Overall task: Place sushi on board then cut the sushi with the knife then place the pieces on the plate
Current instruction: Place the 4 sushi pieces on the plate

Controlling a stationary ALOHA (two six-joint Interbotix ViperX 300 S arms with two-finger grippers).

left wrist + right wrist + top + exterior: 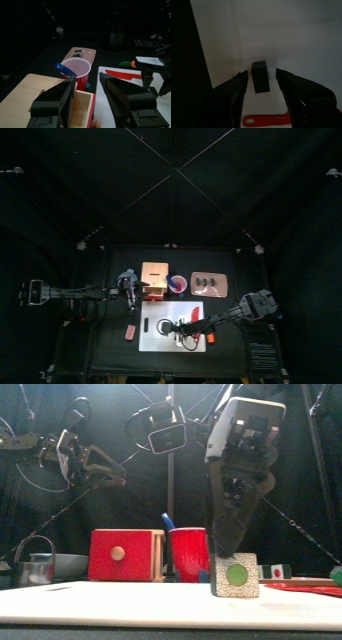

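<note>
White board [120, 596] bears sushi piece [237, 575]; right jaws apart astride it; left jaws apart near red cup [75, 70].

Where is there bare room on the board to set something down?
The left half of the white cutting board is bare, bordered by its edge and the dark green sushi block under the right end effector. Crowded at the back: pale wooden box, red cup, flat pink tray.
</note>
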